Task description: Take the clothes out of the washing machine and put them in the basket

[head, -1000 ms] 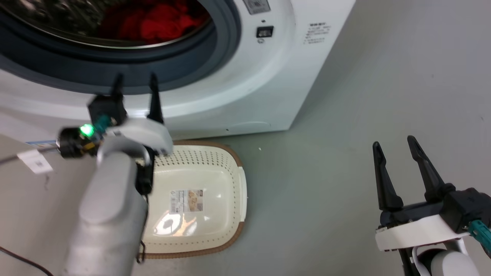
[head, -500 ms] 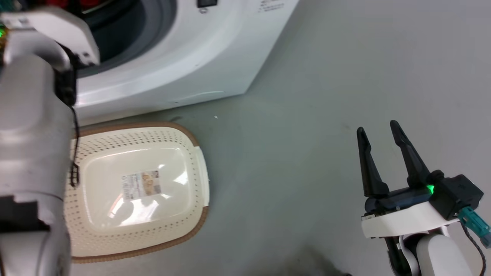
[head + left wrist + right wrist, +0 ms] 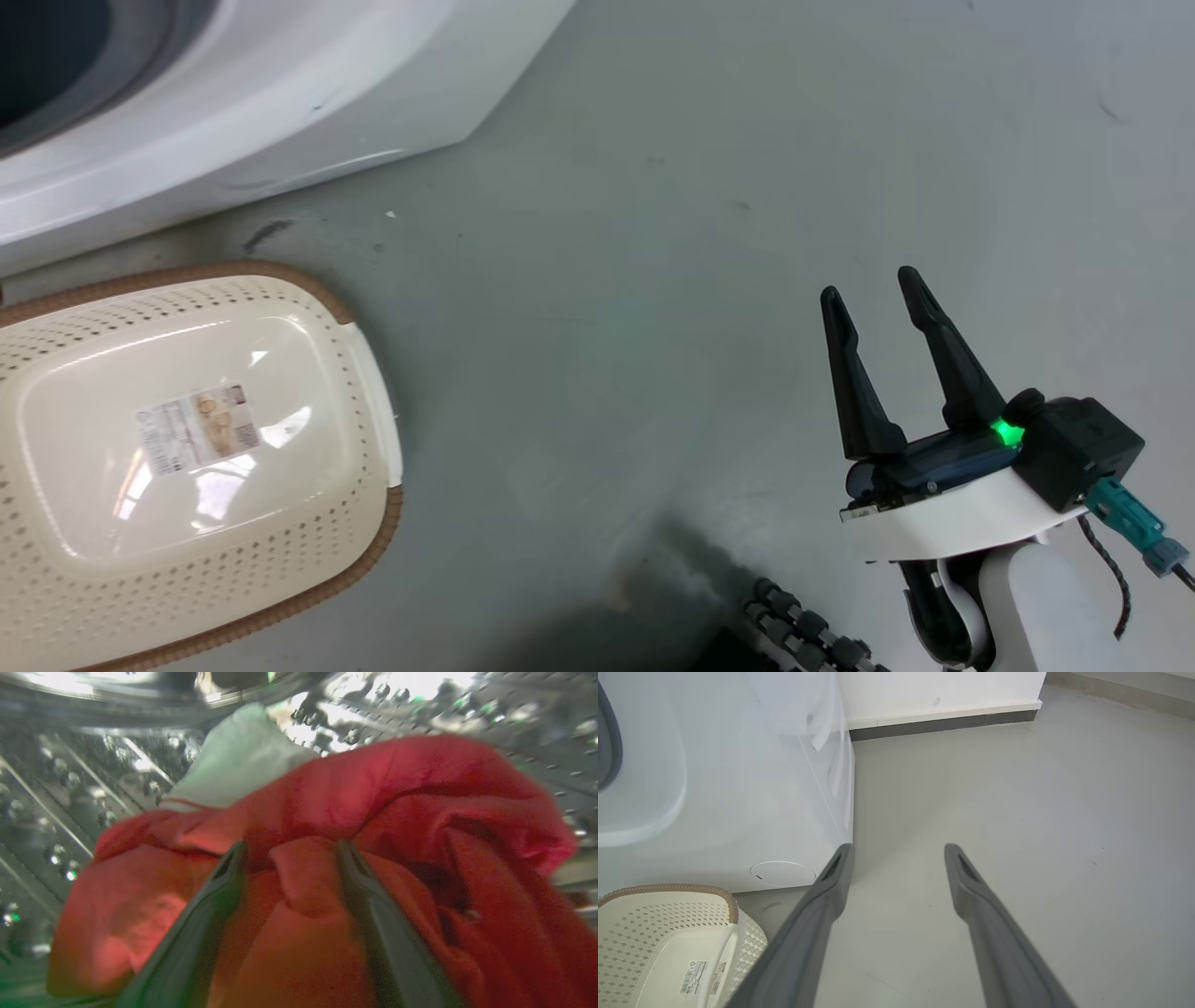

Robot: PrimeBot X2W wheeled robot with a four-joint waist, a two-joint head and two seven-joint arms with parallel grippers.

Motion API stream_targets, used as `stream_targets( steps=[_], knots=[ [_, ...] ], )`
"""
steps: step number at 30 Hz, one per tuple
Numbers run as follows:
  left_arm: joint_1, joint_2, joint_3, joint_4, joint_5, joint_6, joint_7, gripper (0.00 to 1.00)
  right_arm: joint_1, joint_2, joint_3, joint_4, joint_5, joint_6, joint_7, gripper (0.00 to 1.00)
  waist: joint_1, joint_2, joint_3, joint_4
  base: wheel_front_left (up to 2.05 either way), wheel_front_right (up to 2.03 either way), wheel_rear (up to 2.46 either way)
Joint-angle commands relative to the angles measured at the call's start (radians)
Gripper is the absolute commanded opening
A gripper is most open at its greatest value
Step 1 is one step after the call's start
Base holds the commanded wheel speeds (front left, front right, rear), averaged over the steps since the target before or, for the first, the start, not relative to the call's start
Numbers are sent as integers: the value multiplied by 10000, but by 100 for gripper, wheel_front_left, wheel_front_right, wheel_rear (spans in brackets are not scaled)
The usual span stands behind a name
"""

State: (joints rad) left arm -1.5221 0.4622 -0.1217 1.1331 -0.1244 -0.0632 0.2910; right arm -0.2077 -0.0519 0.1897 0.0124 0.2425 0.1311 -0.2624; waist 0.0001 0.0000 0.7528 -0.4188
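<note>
The left hand, spread, straddles a fold of clothes in the washing machine; the right hand hangs spread over the floor.

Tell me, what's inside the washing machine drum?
The red clothes and a pale piece, with the left gripper around a fold. Anything beneath the bundle is covered.

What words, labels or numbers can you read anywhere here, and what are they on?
Paper label on the bottom of the basket: small print, a picture and barcodes, all too small to read.
Washing machine: no lettering on the part in view.
</note>
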Motion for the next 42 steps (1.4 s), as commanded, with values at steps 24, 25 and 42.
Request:
stream_targets(
  steps=[24,25,42],
  knots=[
    [664,432,-73,-1493,-161,1547,66,0,-218,27,83,16,354,-7,-33,100,-1,0,48,-294,0,0,0],
    [879,400,-10,-1610,-215,1627,-312,0,-198,24,40,38,324,-7,-32,100,-1,0,-73,-260,0,0,0],
    [4844,-550,1206,-2376,-1497,1616,-5576,0,729,21,-545,970,-230,-7,-29,100,-1,0,-3061,663,0,0,0]
  ],
)
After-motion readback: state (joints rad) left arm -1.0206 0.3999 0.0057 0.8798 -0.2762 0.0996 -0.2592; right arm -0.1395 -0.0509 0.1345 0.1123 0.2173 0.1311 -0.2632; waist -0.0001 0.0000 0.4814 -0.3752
